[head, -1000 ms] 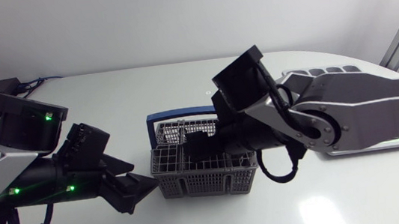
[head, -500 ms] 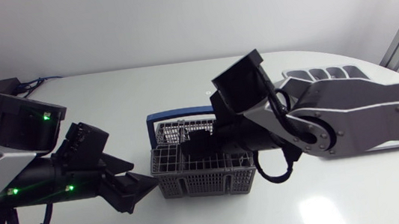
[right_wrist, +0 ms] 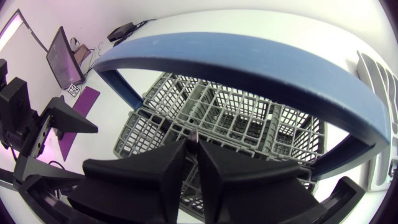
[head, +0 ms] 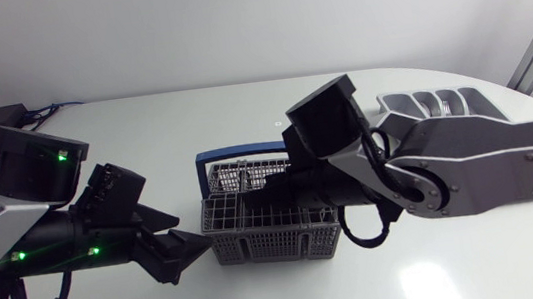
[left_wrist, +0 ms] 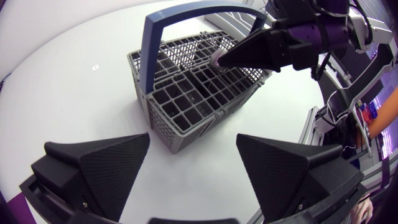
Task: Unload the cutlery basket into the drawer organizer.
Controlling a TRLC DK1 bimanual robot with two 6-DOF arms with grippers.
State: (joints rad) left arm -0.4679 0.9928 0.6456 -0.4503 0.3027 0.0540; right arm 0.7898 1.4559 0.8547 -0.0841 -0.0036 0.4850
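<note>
head view: picking from basket (head: 275, 237); right gripper (head: 252, 197) sunk into its top from the right, arm low and level; organizer (head: 432, 102) well right of basket. left wrist view: left gripper (left_wrist: 193, 149) wide, empty, just left of basket. right wrist view: right gripper narrow, seemingly pinching a thin piece (right_wrist: 194, 134) under basket's handle (right_wrist: 249, 68); next, likely a straight lift out.

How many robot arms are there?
2. The left arm sits beside the cutlery basket, its end effector open; the right arm lies over the basket from the other side.
</note>
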